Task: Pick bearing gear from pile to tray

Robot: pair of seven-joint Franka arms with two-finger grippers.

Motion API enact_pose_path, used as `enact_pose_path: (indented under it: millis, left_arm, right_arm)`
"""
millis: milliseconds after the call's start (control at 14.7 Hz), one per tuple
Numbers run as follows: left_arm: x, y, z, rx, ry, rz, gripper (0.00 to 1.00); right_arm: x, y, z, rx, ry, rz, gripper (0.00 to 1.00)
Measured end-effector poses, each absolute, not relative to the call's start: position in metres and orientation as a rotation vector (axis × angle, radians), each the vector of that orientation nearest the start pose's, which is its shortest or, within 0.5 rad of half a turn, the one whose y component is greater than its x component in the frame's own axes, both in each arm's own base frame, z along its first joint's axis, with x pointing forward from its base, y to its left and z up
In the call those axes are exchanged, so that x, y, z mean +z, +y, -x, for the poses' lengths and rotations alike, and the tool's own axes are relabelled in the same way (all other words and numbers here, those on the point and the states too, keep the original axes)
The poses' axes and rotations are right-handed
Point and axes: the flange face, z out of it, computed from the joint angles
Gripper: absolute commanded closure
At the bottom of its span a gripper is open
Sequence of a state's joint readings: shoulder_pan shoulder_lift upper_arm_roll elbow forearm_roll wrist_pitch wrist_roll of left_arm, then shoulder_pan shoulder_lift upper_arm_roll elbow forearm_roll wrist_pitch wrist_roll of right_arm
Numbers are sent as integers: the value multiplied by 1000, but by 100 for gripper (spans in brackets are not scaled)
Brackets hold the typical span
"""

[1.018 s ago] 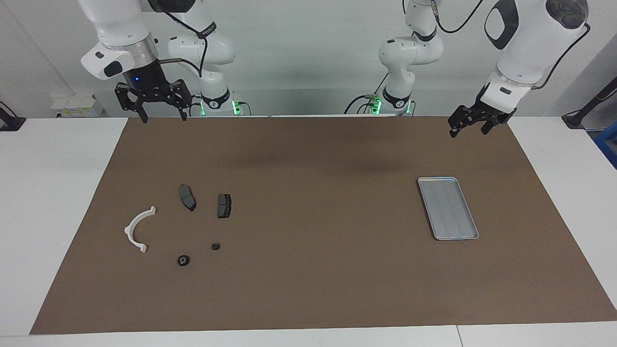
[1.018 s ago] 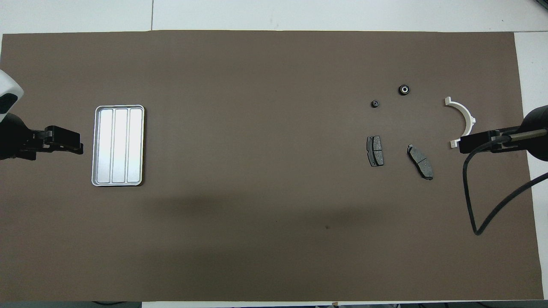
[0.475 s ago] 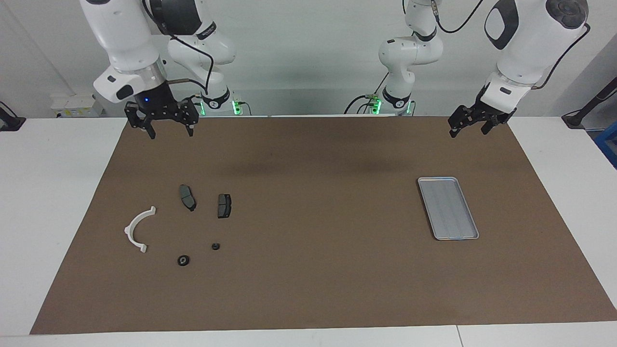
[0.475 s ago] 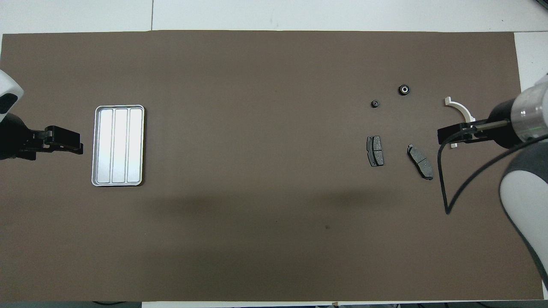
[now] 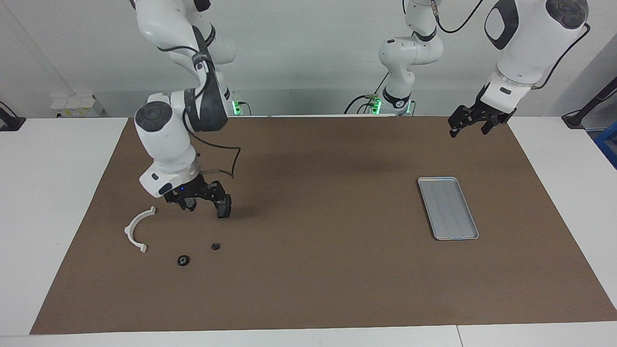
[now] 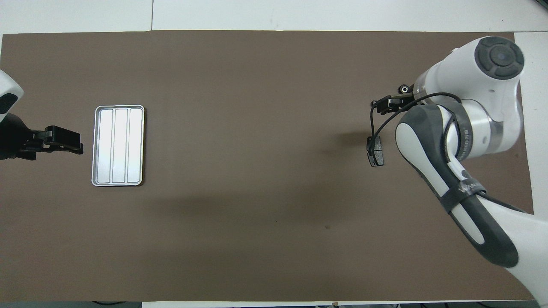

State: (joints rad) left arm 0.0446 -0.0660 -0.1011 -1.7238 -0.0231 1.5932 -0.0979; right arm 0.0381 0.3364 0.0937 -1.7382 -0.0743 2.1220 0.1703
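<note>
The pile lies toward the right arm's end of the mat: a white arc (image 5: 136, 229), two small black round pieces (image 5: 183, 260) (image 5: 215, 246), and a dark brake pad (image 5: 224, 206). The second brake pad is hidden under my right gripper (image 5: 202, 204), which is open and empty, well above the mat near the round pieces. In the overhead view the right gripper (image 6: 384, 105) shows beside the round pieces (image 6: 403, 89); one pad (image 6: 376, 156) shows, and the arm covers the arc. The silver tray (image 5: 448, 207) (image 6: 118, 145) is empty. My left gripper (image 5: 466, 124) (image 6: 64, 141) waits open, beside the tray.
A brown mat (image 5: 313, 270) covers the table, with white table surface around it. The right arm's elbow and black cable (image 6: 445, 141) hang over the pile area.
The right arm has swung out from the mat's edge near its base and come down near the round pieces. The left arm, the tray and the parts have not moved.
</note>
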Motion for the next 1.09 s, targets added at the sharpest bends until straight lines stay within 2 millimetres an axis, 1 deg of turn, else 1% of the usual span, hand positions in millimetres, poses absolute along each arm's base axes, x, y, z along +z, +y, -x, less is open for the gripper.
enact_pose_path:
  millis: [136, 204, 407, 543, 678, 950, 1086]
  left_arm:
    - [590, -34, -531, 104, -68, 3151, 0]
    - [590, -34, -531, 104, -68, 3151, 0]
    - [590, -34, -531, 104, -68, 3151, 0]
    - [590, -34, -531, 104, -68, 3151, 0]
    - [590, -34, -531, 104, -68, 3151, 0]
    - [590, -34, -531, 104, -68, 3151, 0]
    - [590, -34, -531, 104, -68, 3151, 0]
  right_arm:
    - [350, 83, -661, -70, 42, 3195, 0]
    - [336, 86, -668, -60, 52, 3198, 0]
    - [312, 88, -694, -60, 74, 3192, 0]
    - [303, 88, -703, -62, 102, 3188, 0]
    - [296, 89, -710, -65, 166, 3183, 0]
    - [293, 105, -710, -64, 175, 3181, 0]
    - [293, 106, -710, -61, 173, 3183, 0]
